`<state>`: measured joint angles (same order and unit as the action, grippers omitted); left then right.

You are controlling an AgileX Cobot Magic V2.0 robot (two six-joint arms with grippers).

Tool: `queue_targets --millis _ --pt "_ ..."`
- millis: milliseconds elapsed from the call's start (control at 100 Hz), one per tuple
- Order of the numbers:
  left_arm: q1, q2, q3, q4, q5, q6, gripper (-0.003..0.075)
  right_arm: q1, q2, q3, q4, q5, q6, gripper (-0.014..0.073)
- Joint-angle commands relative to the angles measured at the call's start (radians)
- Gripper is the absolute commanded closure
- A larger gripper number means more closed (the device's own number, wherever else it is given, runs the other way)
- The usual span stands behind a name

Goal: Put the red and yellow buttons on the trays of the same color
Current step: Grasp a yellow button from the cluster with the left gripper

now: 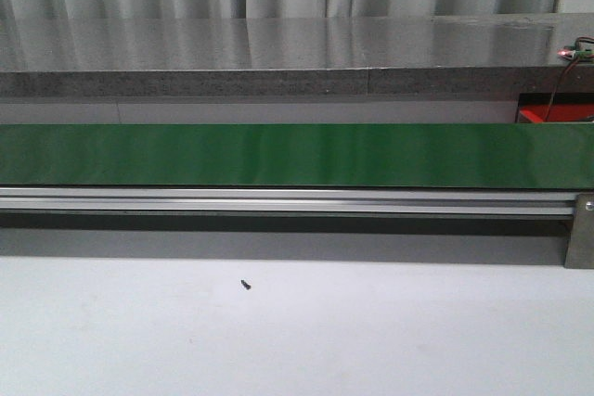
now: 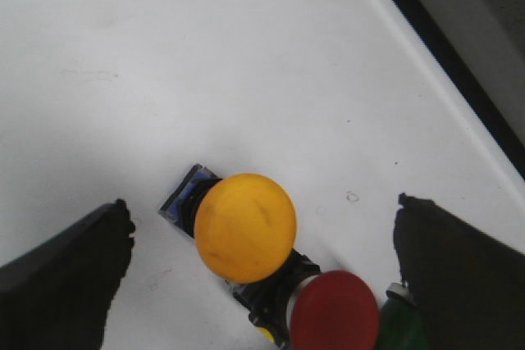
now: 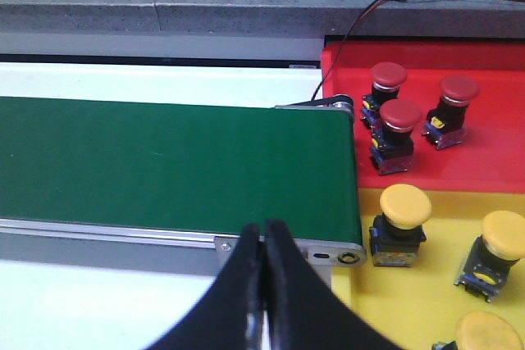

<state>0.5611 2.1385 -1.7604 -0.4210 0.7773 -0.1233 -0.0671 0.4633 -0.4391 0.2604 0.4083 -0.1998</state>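
**Operator:** What does the left gripper have?

**Observer:** Nothing. Your left gripper (image 2: 262,284) hangs over the white table (image 2: 205,63) with its jaws spread wide, one dark finger (image 2: 66,276) on each side of the wrist view. Between them sits a yellow button (image 2: 245,225), cap up on its black base, touching neither finger. A red button (image 2: 335,311) lies just beside it, its cap partly cut off by the picture's edge, and a bit of something green (image 2: 399,325) shows next to the red cap, against the other finger.

**Operator:** And the right one?

**Observer:** Your right gripper (image 3: 263,239) is closed with nothing in it; the two fingers meet tip to tip. It hangs above the near rail at the end of the green belt (image 3: 164,161).

**Operator:** Where are the trays?

**Observer:** Just past that end of the belt. The red tray (image 3: 484,161) holds three red buttons (image 3: 399,116), all upright and close together. The yellow tray (image 3: 402,293) lies against it on the nearer side and holds yellow buttons (image 3: 405,205): three are clear, and a fourth is hinted at the picture's edge, but you cannot tell for sure.

**Operator:** Anything from the front camera?

**Observer:** Only the bare belt (image 1: 278,155), its metal rail (image 1: 278,199), a sliver of the red tray (image 1: 555,116) behind it at the right, and a small dark speck (image 1: 246,285) on the table. Neither arm shows there.
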Motion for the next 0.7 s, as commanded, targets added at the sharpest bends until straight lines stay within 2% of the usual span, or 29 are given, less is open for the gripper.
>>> queue_targets --millis 0,320,690 --pt "0.003 -0.037 -0.033 -0.02 -0.022 -0.017 0.0111 0.002 0.001 -0.027 0.007 -0.077 -0.008 0.0717" --pt "-0.002 0.006 -0.033 -0.034 -0.062 -0.017 0.0124 0.002 0.001 -0.027 0.008 -0.076 -0.008 0.0717" --pt "-0.002 0.01 -0.033 -0.105 -0.092 -0.019 0.039 0.002 0.001 -0.027 0.008 -0.075 -0.008 0.0717"
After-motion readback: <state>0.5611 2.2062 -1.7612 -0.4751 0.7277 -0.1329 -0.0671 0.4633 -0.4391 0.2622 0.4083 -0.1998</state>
